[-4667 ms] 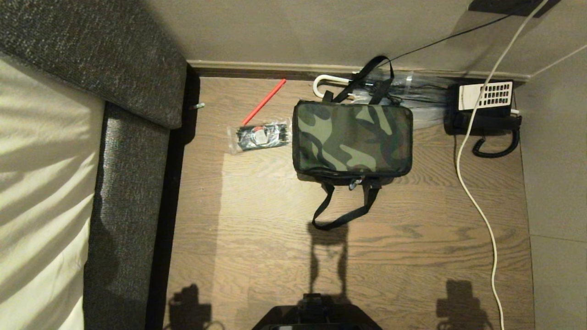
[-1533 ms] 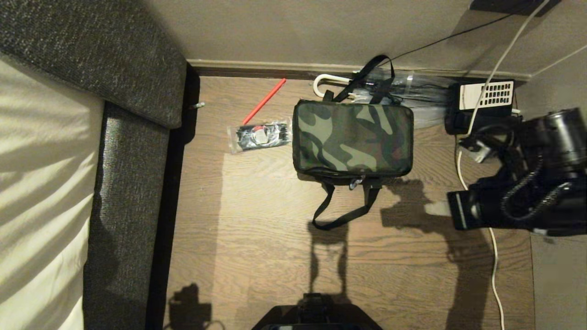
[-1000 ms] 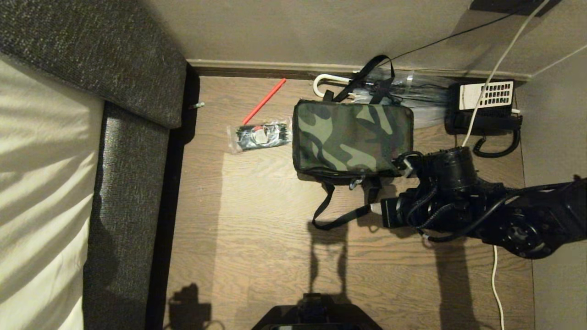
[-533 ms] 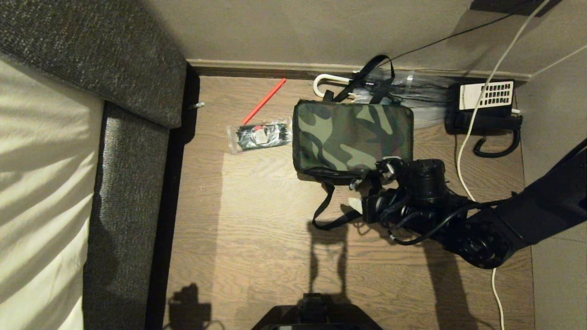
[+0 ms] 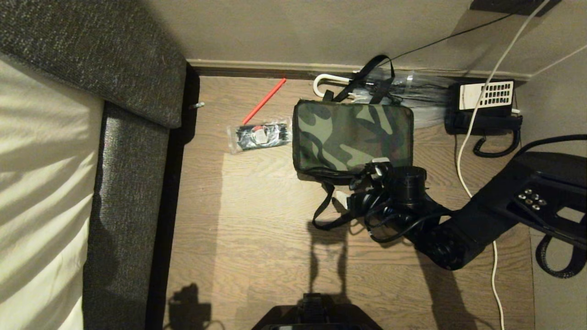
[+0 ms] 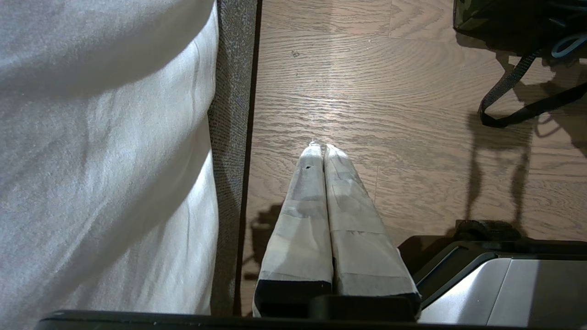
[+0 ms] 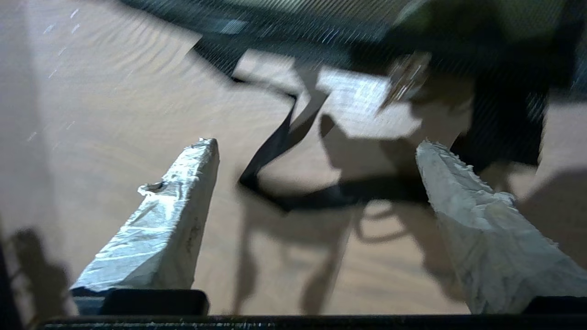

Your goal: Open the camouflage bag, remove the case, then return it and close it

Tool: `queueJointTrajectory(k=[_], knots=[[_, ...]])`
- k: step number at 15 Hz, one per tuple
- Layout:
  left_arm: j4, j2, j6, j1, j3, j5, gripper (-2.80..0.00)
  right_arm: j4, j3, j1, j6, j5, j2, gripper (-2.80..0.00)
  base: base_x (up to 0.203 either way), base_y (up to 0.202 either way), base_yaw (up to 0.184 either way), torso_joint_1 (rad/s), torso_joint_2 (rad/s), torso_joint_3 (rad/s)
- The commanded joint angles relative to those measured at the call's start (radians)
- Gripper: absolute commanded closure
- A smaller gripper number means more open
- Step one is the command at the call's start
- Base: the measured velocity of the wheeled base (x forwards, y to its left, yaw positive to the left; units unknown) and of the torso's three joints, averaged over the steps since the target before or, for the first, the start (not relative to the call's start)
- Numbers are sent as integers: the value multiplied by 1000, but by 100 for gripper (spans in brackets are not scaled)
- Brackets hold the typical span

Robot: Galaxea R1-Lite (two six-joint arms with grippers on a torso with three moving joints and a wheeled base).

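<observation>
Grey upholstered sofa [image 5: 124,151] with pale cushion along the robot's left side, bordering the wooden floor [image 5: 257,256]. On the floor, near the far wall: camouflage bag [image 5: 351,135], flat on its side, zipped shut, one black webbing handle [image 5: 332,213] trailing toward the robot, the other draped back over a clear umbrella with white hooked grip [image 5: 328,82] lying against the baseboard. Right of the bag, a black desk telephone [image 5: 484,107] with coiled cord, white cable [image 5: 477,183] running down across the boards. Left of the bag and just beside it, small clear plastic packet of black items [image 5: 259,135]; beyond that, a red stick [image 5: 263,101] lying at a slant. Right tool [image 5: 355,201] low at the bag's near edge, beside the zipper pull and above the trailing handle, taped fingers [image 7: 179,215] spread wide, nothing between them. Left tool [image 6: 321,149] parked near the base next to the sofa edge, fingers pressed together, empty.
</observation>
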Motion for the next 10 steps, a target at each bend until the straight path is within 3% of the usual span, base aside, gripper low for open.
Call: queueJointTrajectory(k=[1, 4, 10], knots=[[0, 1, 0, 0, 3, 0, 0, -21, -35, -16, -6, -2, 54, -280, 0, 0, 0, 0, 0, 0], [0, 1, 0, 0, 3, 0, 0, -38, -51, -55, -49, -3, 80, -280, 0, 0, 0, 0, 0, 0], [0, 1, 0, 0, 2, 0, 0, -47, -142, -62, -38, -78, 144, -280, 0, 0, 0, 0, 0, 0]])
